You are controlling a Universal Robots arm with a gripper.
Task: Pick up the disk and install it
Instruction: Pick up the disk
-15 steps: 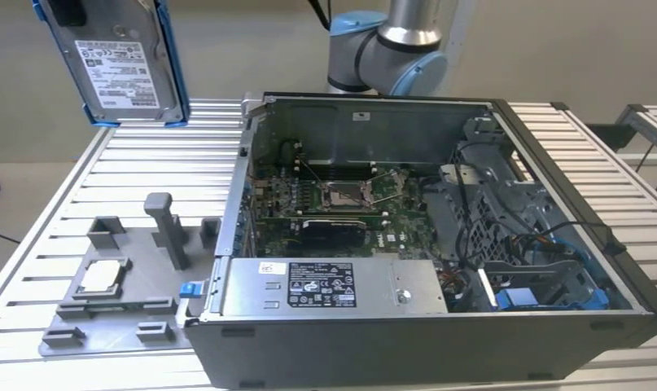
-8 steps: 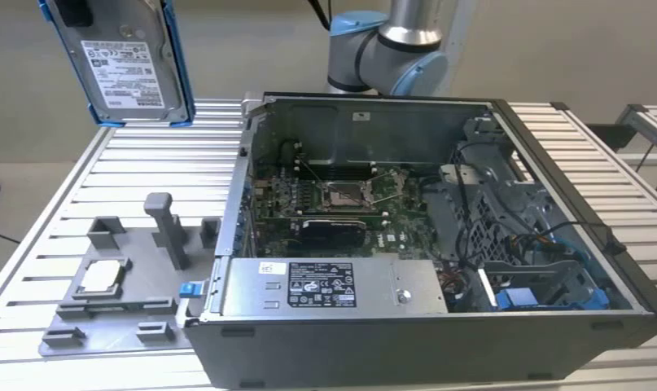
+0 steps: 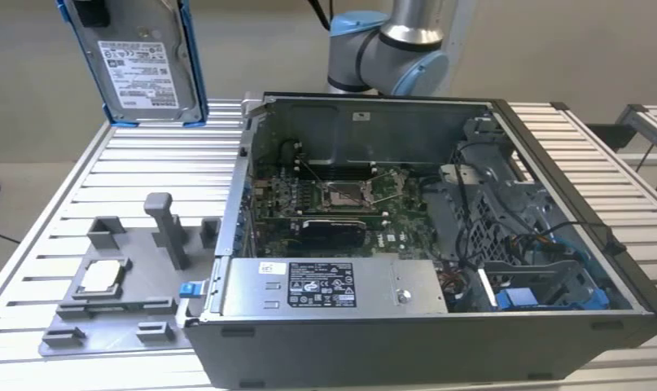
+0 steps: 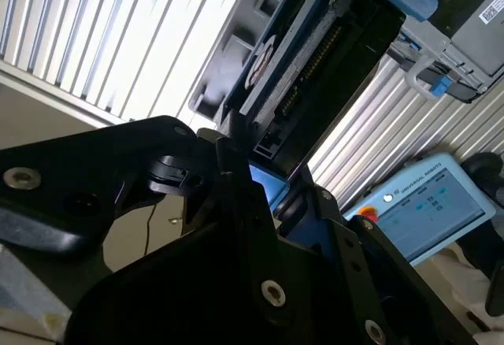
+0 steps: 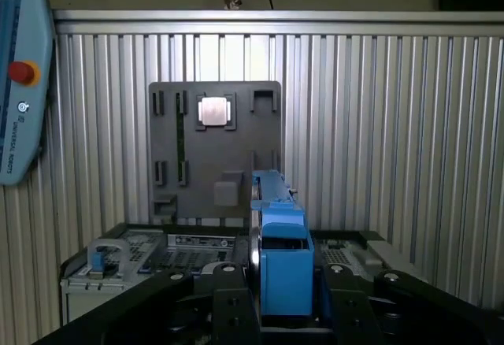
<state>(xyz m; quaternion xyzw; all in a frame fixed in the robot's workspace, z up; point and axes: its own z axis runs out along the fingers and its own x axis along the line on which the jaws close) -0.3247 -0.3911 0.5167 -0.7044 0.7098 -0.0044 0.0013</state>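
Black gripper point(image 5: 283, 286) clamped on flat silver-grey metal disk in blue plastic carrier point(image 3: 146, 69). Held between jaws, long axis running straight out past fingertips, hanging upright in air. Open grey computer case point(image 3: 415, 326) well apart from jaws, lower, off to side.

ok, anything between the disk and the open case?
Nothing visible. The gripper holds the disk in the air above the table, to the exterior view's left of the case, whose top is open. Black cables lie inside toward that view's right.
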